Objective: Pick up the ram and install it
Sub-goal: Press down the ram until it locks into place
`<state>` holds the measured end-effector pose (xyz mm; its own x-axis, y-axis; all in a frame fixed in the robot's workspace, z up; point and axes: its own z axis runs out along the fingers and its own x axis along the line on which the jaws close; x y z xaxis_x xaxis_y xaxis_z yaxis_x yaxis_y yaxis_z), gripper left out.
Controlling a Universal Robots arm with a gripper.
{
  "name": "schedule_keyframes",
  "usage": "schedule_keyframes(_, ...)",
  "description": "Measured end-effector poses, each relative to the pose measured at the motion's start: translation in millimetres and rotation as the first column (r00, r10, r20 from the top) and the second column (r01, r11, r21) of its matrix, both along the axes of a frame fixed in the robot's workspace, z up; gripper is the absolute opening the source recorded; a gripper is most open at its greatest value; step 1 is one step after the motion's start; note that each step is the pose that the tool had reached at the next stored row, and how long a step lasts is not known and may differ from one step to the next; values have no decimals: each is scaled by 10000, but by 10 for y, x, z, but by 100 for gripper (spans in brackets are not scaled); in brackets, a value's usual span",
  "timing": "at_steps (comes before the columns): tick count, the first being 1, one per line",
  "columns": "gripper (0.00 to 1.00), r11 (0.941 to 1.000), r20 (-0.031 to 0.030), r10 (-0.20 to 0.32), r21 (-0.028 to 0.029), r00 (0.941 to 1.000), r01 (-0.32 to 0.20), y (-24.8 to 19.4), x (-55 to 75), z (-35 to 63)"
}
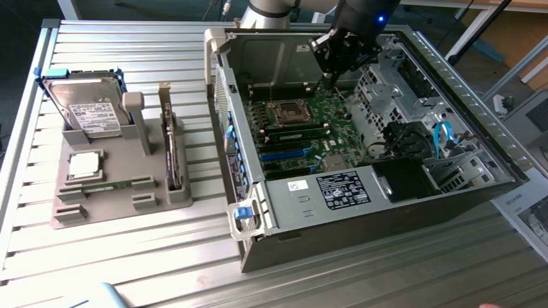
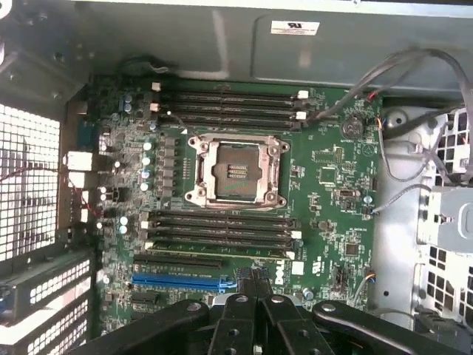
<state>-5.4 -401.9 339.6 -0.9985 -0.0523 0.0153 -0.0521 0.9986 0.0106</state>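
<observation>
Green ram (image 1: 110, 187), one stick, lies in the grey holder (image 1: 102, 212) beside the computer case (image 1: 376, 212); the gripper (image 1: 330, 80) hangs inside the case, jaws closed, empty.

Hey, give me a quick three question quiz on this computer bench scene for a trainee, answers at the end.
1. True or false: the ram is held in the gripper.
2. Where is the gripper? A) over the processor chip B) inside the computer case, above the motherboard C) off the table
3. What large silver thing with a white label stands in the gray tray?
Key: 1 false, it lies in the tray; 2 B; 3 the hard drive.
</observation>
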Motion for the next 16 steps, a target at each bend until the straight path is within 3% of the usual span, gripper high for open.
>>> schedule_keyframes(5, 10, 10000, 0, -1, -12, 10000, 1, 0, 0, 1)
schedule_keyframes(10, 10, 9998, 0, 1, -194, 10000, -1, 0, 0, 0)
schedule_keyframes(16, 10, 9997, -1, 0, -238, 10000, 0, 0, 0, 0)
